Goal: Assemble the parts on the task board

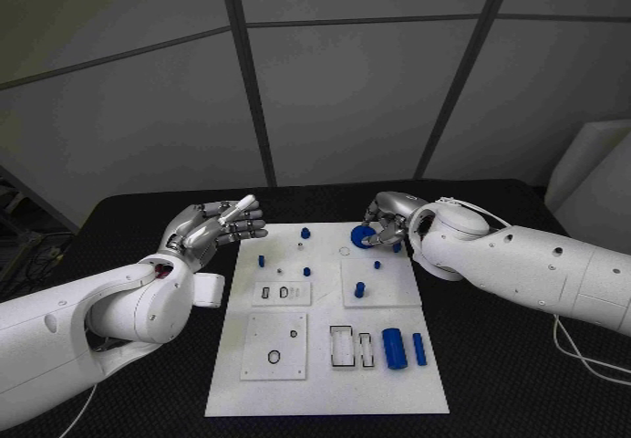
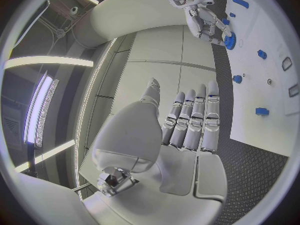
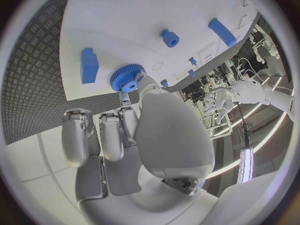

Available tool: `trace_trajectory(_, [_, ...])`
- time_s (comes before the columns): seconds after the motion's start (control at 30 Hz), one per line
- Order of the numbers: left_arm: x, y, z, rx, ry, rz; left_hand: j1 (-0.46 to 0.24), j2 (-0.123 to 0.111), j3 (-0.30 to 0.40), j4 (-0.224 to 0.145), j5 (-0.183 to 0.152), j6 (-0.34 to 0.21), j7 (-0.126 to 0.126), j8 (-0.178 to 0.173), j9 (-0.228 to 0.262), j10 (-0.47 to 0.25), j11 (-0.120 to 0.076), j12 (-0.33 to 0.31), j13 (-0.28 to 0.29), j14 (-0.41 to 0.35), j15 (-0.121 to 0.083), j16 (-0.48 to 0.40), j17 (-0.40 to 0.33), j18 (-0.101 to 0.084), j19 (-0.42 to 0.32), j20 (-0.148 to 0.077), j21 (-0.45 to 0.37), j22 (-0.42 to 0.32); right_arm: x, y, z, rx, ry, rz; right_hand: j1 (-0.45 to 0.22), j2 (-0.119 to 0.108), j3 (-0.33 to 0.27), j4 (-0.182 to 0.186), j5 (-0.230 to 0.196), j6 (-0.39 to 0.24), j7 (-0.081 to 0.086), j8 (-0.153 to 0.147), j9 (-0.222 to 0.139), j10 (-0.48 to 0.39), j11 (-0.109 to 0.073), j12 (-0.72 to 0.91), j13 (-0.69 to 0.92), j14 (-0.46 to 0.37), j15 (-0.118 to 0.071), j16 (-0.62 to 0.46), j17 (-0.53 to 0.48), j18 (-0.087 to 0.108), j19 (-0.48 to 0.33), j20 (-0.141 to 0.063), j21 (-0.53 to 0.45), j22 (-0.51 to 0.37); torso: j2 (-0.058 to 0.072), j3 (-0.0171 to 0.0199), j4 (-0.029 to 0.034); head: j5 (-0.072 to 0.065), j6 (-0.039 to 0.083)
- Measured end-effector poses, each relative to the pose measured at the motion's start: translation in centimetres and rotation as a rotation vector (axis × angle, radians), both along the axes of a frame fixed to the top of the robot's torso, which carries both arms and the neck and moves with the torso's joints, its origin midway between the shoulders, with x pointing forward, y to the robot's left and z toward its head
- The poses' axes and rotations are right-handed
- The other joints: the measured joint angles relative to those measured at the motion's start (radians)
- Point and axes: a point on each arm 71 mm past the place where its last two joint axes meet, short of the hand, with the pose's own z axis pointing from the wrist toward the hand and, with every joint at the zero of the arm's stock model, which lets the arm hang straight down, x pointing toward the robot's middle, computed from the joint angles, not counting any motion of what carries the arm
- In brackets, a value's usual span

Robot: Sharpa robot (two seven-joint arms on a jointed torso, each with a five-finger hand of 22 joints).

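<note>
While right hand [image 1: 386, 222] is pinching blue gear [image 3: 127, 78] at far edge of task board [image 1: 395, 388], I'm judging it's being lifted off there; left hand [image 1: 214, 228] is hovering spread, holding nothing, beside board's left edge, keeping clear.

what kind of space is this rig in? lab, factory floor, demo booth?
Most likely a robotics lab or test cell. Cues: a white task board with blue parts on a black table, plain grey panelled walls behind, and equipment racks in the right wrist view.
</note>
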Motion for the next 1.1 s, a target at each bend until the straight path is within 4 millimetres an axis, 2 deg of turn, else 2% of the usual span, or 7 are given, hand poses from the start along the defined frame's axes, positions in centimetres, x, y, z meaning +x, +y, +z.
trace_trajectory(0.07, [0.0, 0.0, 0.0, 0.0, 0.0, 0.0, 0.0, 0.0, 0.0, 0.0, 0.0, 0.0, 0.0, 0.0, 0.0, 0.0, 0.0, 0.0, 0.0, 0.0, 0.0, 0.0, 0.0, 0.0, 0.0, 0.0, 0.0, 0.0, -0.1, 0.2, 0.1, -0.005, -0.013, 0.006, 0.004, 0.003, 0.012, -0.004, 0.0, 0.006, -0.001, 0.0, 0.0, 0.006, -0.005, 0.006, 0.0, 0.0, 0.0, 0.0, 0.0, 0.0, 0.001, -0.001, 0.007, 0.0, 0.0, 0.0, 0.0, 0.0, 0.0])
trace_trajectory(0.17, [0.0, 0.0, 0.0, 0.0, 0.001, -0.001, 0.0, 0.0, -0.002, -0.002, 0.0, 0.0, 0.0, 0.0, 0.0, 0.0, 0.0, 0.0, 0.0, 0.0, 0.0, -0.001, 0.0, 0.0, 0.0, 0.0, 0.0, 0.0, -0.4, 0.5, 0.3, -0.008, -0.035, 0.018, 0.008, 0.007, 0.022, -0.009, -0.003, 0.008, 0.0, 0.001, -0.001, 0.009, -0.002, 0.008, 0.0, -0.003, -0.004, 0.0, 0.0, 0.0, 0.001, -0.001, 0.007, 0.0, 0.0, 0.0002, 0.0, 0.0, 0.0])
trace_trajectory(0.3, [0.0, 0.0, 0.0, 0.0, 0.001, 0.0, 0.0, 0.0, -0.003, -0.003, 0.0, 0.0, 0.0, 0.0, 0.0, 0.0, 0.0, 0.0, 0.0, 0.0, 0.0, -0.005, 0.0, 0.0, 0.0, 0.0, 0.0, -0.001, -1.0, 1.0, 0.7, 0.0, -0.065, 0.039, 0.008, 0.008, 0.034, -0.009, 0.016, 0.008, 0.001, 0.001, -0.001, 0.017, -0.003, 0.023, 0.0, 0.0, -0.008, 0.004, 0.0, 0.0, 0.001, -0.001, 0.012, 0.0, 0.0, 0.0007, 0.0, 0.002, 0.001])
trace_trajectory(0.6, [0.0, 0.0, 0.0, 0.0, 0.002, -0.001, 0.0, 0.0, -0.003, -0.003, 0.0, 0.0, 0.0, 0.0, 0.0, 0.0, 0.0, 0.0, 0.0, 0.0, 0.0, -0.005, 0.001, 0.0, 0.0, 0.0, 0.0, -0.001, -2.4, 3.1, 1.5, 0.035, -0.115, 0.099, 0.009, 0.009, 0.045, -0.009, 0.026, 0.012, 0.004, -0.001, -0.003, 0.021, -0.007, 0.028, 0.0, 0.0, -0.008, 0.004, 0.0, 0.0, 0.001, -0.001, 0.015, 0.0, -0.001, -0.0003, 0.0, 0.007, 0.003])
trace_trajectory(0.73, [0.0, 0.0, 0.0, 0.0, 0.003, -0.001, 0.0, 0.0, -0.003, -0.003, 0.0, 0.0, 0.0, 0.0, 0.0, 0.0, 0.0, 0.0, 0.0, 0.0, 0.0, -0.005, 0.001, 0.0, 0.0, 0.0, 0.0, -0.001, -2.8, 4.7, 1.7, 0.052, -0.13, 0.129, 0.009, 0.009, 0.045, -0.01, 0.026, 0.012, 0.005, -0.007, -0.003, 0.021, -0.007, 0.028, 0.0, 0.0, -0.008, 0.004, 0.0, -0.002, 0.001, -0.001, 0.015, 0.0, -0.001, -0.0007, 0.0007, 0.011, 0.004])
trace_trajectory(0.8, [0.0, 0.0, 0.0, 0.0, 0.003, -0.001, 0.0, 0.0, -0.003, -0.003, 0.0, 0.0, 0.0, 0.0, 0.0, 0.0, 0.0, 0.0, 0.0, 0.0, 0.0, -0.005, 0.001, 0.0, 0.0, 0.0, 0.0, -0.001, -2.9, 5.5, 1.8, 0.059, -0.137, 0.143, 0.009, 0.009, 0.048, -0.012, 0.03, 0.012, 0.005, -0.007, -0.003, 0.021, -0.007, 0.028, 0.0, 0.0, -0.008, 0.004, 0.0, -0.016, 0.001, -0.001, 0.019, 0.0, -0.001, -0.0011, 0.0009, 0.013, 0.004])
trace_trajectory(1.1, [0.0, -0.1, 0.0, 0.0, 0.004, -0.004, 0.0, 0.0, -0.003, -0.003, 0.0, 0.0, 0.0, 0.0, 0.0, 0.0, 0.0, 0.0, 0.0, 0.0, 0.0, -0.005, 0.001, 0.0, 0.0, 0.0, 0.0, -0.001, -2.7, 9.2, 1.9, 0.073, -0.159, 0.185, 0.009, 0.008, 0.053, -0.012, 0.03, 0.012, 0.005, -0.016, -0.004, 0.021, -0.007, 0.028, 0.0, 0.0, -0.008, 0.004, 0.0, -0.016, 0.001, -0.001, 0.019, 0.0, 0.001, -0.0023, 0.0025, 0.021, 0.002])
